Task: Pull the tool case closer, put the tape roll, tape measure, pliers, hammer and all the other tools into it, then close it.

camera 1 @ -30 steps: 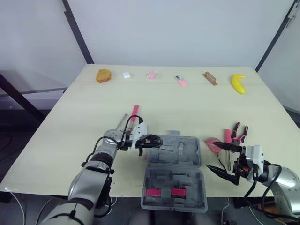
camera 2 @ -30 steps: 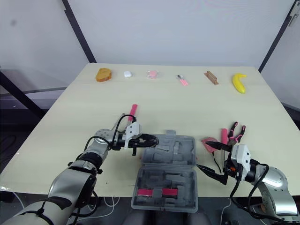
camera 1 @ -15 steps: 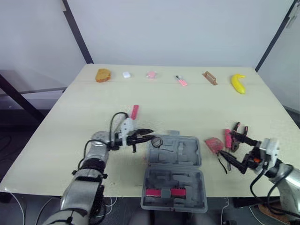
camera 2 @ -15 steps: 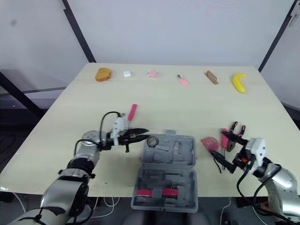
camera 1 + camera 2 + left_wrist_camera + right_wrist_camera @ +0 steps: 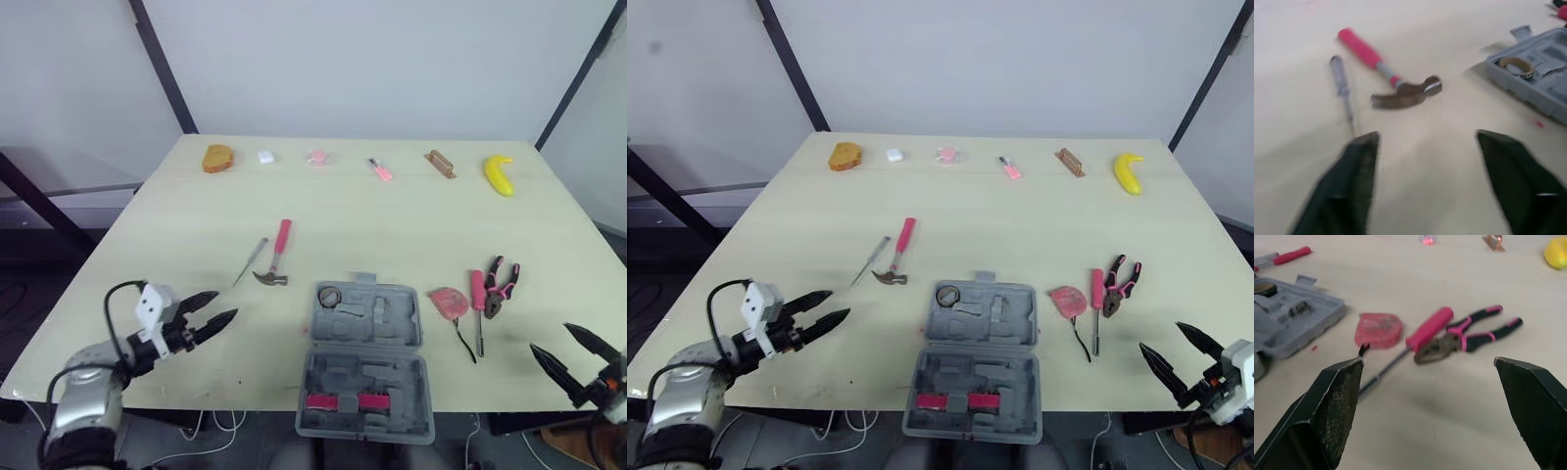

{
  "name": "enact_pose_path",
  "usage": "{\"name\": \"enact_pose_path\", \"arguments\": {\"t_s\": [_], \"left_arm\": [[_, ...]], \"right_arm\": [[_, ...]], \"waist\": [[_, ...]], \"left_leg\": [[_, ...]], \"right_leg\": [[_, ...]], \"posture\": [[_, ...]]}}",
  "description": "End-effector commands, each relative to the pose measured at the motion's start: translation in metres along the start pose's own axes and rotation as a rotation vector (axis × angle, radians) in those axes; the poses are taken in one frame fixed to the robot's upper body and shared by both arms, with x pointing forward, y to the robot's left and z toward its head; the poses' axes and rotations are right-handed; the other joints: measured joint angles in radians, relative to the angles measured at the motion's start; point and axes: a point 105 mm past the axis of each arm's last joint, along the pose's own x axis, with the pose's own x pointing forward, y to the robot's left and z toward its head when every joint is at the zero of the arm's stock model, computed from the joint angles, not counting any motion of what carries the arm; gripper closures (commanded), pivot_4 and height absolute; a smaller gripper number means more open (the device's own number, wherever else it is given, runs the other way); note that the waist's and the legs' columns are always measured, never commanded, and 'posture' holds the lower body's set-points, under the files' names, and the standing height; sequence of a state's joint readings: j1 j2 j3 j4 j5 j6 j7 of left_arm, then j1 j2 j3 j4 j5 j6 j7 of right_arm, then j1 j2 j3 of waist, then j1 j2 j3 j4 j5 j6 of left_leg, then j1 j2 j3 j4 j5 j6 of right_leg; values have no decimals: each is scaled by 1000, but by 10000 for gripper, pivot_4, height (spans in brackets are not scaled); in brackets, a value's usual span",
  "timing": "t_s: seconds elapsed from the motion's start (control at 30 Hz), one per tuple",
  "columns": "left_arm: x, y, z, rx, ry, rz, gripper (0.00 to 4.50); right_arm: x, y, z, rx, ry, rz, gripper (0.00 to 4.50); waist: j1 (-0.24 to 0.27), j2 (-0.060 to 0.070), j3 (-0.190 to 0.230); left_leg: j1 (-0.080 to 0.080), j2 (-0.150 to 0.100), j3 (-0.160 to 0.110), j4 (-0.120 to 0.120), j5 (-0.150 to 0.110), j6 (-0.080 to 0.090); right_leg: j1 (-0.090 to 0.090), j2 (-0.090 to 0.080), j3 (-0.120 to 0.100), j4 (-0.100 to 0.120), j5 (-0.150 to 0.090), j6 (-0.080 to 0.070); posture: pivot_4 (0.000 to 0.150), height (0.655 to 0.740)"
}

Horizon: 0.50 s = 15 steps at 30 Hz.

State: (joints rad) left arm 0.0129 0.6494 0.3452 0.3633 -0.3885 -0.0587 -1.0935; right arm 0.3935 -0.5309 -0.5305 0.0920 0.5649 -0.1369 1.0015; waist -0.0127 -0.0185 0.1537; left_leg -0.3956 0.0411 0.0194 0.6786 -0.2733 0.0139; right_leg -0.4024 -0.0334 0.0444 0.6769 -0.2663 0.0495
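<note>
The grey tool case (image 5: pixel 364 367) lies open flat near the table's front edge. A tape roll (image 5: pixel 328 295) rests in the far-left corner of its far half. Left of the case lie the pink-handled hammer (image 5: pixel 275 257) and a thin grey screwdriver (image 5: pixel 250 260). To the right of the case are the pink tape measure (image 5: pixel 449 302), a pink screwdriver (image 5: pixel 477 305) and the pliers (image 5: pixel 501 284). My left gripper (image 5: pixel 225 305) is open and empty over the front-left of the table, well left of the case. My right gripper (image 5: pixel 551 339) is open and empty at the front right, short of the pliers.
Along the far edge sit an orange-brown lump (image 5: pixel 217 158), a small white piece (image 5: pixel 265 156), two small pink items (image 5: pixel 315 157), a brown bar (image 5: pixel 439 163) and a banana (image 5: pixel 498 174). Bare tabletop lies between that row and the tools.
My left gripper let go of the tape roll in the case, opened and drew back to the front left. My right gripper drew back from the tape measure to the front-right edge.
</note>
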Motion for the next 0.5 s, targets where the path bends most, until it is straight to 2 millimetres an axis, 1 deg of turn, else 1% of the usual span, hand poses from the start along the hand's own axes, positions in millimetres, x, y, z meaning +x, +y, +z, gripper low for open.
{"name": "enact_pose_path", "arguments": {"t_s": [0.03, 0.13, 0.2, 0.33, 0.4, 0.5], "left_arm": [[-18, 3, 2, -7, -13, 62, 311], [-41, 1, -17, -53, 36, 125, 311], [-47, 0, -21, -65, 47, 137, 311], [-47, -1, -21, -71, 43, 132, 311], [-43, -2, -19, -69, 37, 121, 311], [-34, -1, -8, -44, 9, 91, 311]], "right_arm": [[-20, -13, 8, -22, -33, -72, 0], [-46, -20, -3, 7, 6, -148, 0], [-55, -23, -9, 21, 22, -181, 0], [-65, -26, -14, 22, 50, -209, 0], [-65, -27, -14, 19, 47, -208, 0], [-58, -26, -10, -11, 39, -183, 0]], "waist": [[-1, 0, 0], [0, 0, 0], [2, 0, -1], [6, 0, -1], [4, 0, -2], [2, 1, -3]], "left_leg": [[0, 0, 0, 0, 0, 0], [1, 0, 1, -1, 0, 0], [1, 0, 1, -2, 0, 0], [1, 0, 1, -3, 0, 0], [2, 0, 2, -3, 0, 0], [2, 0, 2, -3, 0, 0]], "right_leg": [[0, 0, 0, 0, 0, 0], [0, 0, 0, 0, 0, 0], [0, 0, 0, -1, 0, 0], [0, 0, 0, -3, -2, -2], [0, 0, 1, -3, -2, -3], [0, 0, 2, -3, -2, -3]], "posture": [[1500, 7400], [1500, 7400], [1500, 7400], [1500, 7400], [1500, 7400], [1500, 7400]]}}
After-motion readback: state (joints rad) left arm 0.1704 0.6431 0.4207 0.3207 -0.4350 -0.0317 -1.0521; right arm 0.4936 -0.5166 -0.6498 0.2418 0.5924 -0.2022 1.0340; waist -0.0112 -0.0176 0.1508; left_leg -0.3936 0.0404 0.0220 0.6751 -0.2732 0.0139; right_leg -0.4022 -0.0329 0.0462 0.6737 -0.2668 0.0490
